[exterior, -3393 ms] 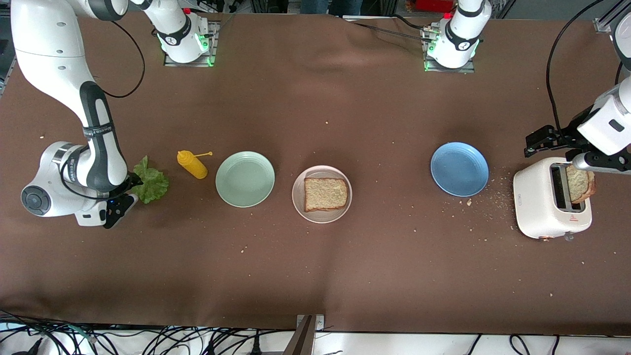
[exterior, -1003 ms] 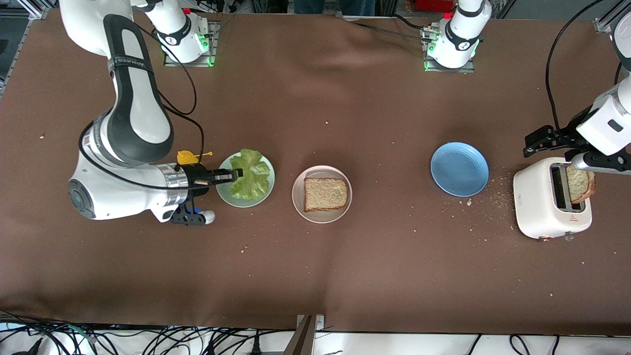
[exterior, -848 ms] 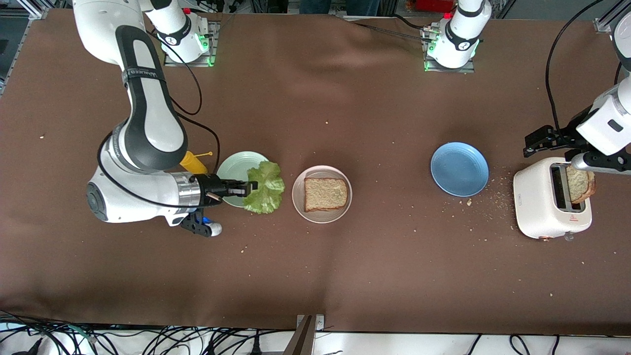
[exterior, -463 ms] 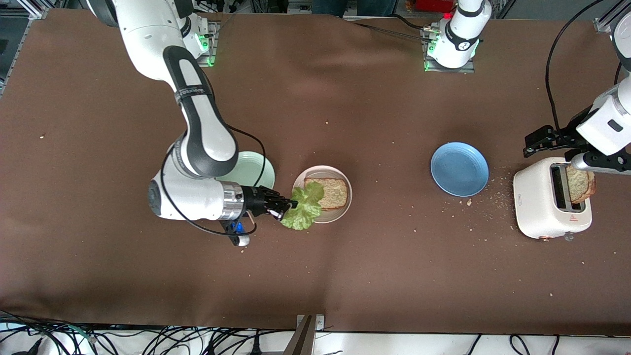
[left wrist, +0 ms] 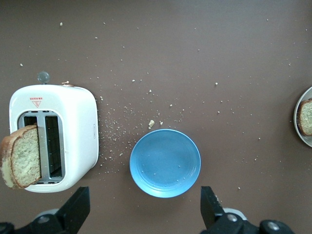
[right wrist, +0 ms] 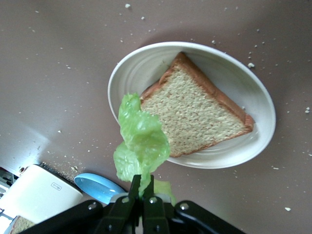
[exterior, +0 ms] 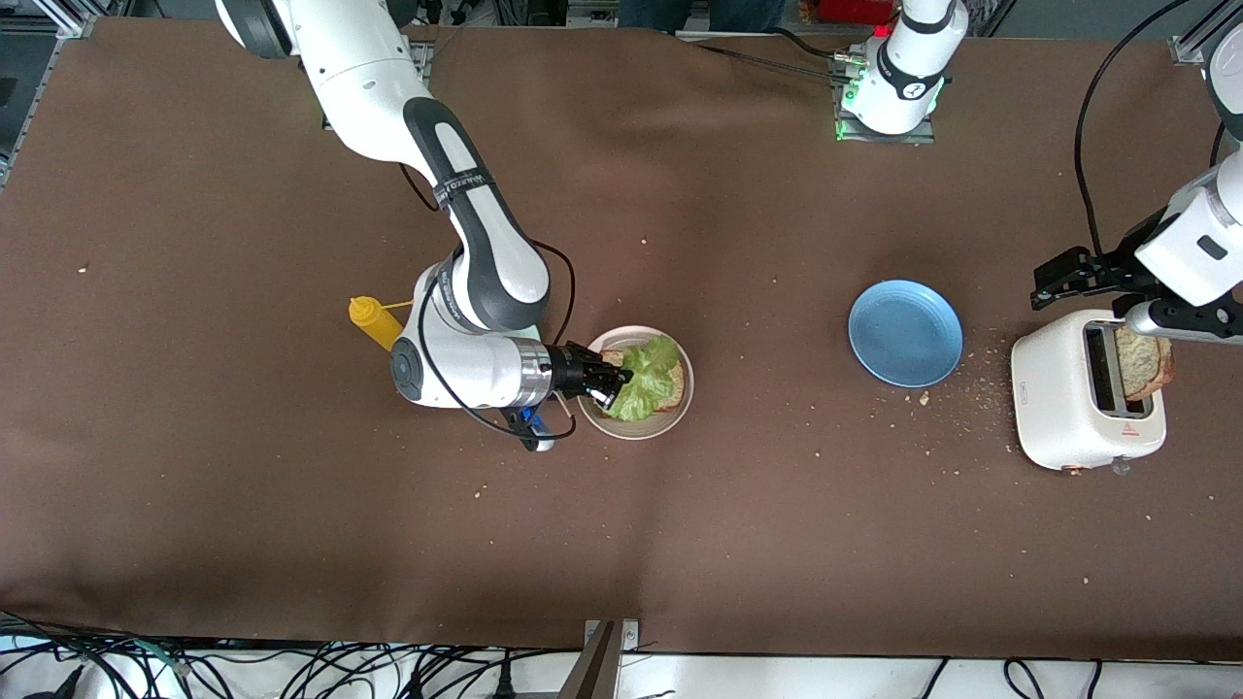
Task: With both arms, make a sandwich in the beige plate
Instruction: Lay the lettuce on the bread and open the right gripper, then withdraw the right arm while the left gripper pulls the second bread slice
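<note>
one toast slice (exterior: 668, 386) already lies in the beige plate (exterior: 636, 428), mid-worktop. the right gripper (exterior: 610, 382), pressed together, pinches the lettuce leaf (exterior: 646, 377) over that slice, not yet let go. the second slice (exterior: 1144, 361) stands in the toaster (exterior: 1078, 408) at the left arm's end; the left gripper (left wrist: 145, 212) waits above it, spread and empty. still to do: release lettuce, fetch and lay the top slice.

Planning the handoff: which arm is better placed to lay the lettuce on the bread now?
Right: its gripper already pinches the lettuce over the toast on the beige plate.
</note>
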You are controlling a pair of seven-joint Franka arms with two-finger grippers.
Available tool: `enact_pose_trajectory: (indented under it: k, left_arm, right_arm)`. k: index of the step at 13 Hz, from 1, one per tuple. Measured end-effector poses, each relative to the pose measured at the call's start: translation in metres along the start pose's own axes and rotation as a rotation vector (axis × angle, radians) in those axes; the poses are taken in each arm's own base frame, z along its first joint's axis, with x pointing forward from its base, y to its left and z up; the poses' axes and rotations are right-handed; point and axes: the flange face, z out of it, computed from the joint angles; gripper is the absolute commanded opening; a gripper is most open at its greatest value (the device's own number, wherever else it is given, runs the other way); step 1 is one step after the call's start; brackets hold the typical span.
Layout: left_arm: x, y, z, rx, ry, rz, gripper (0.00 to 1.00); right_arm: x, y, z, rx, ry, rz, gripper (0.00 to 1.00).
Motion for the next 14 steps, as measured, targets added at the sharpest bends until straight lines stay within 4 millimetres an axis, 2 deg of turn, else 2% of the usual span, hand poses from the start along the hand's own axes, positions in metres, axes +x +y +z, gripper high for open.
enact_pose_trajectory:
  k: [1,3,6,9,12,14]
  left_arm:
    - [0.0,0.0,0.0,0.0,-0.001,0.0,1.0]
    - [0.001,0.0,0.002,0.0,-0.004,0.0,1.0]
    - [0.001,0.0,0.004,0.0,-0.006,0.0,1.0]
    - [0.003,-0.002,0.008,-0.001,-0.014,-0.002,1.0]
    - [0.005,-0.016,0.02,-0.002,-0.033,-0.027,1.0]
    - [0.006,-0.041,0.029,-0.003,-0.046,-0.068,1.0]
  right_arm:
    - [0.004,0.006,0.006,-0.009,0.003,0.008,0.12]
    - [0.005,0.013,0.018,-0.026,0.002,0.014,1.0]
    - [-0.003,0.016,0.033,-0.061,0.012,-0.009,1.0]
    - [-0.008,0.015,0.03,-0.128,0.072,-0.076,1.0]
    - [-0.016,0.009,-0.004,-0.224,0.125,-0.146,1.0]
    - [-0.019,0.006,-0.039,-0.272,0.163,-0.17,1.0]
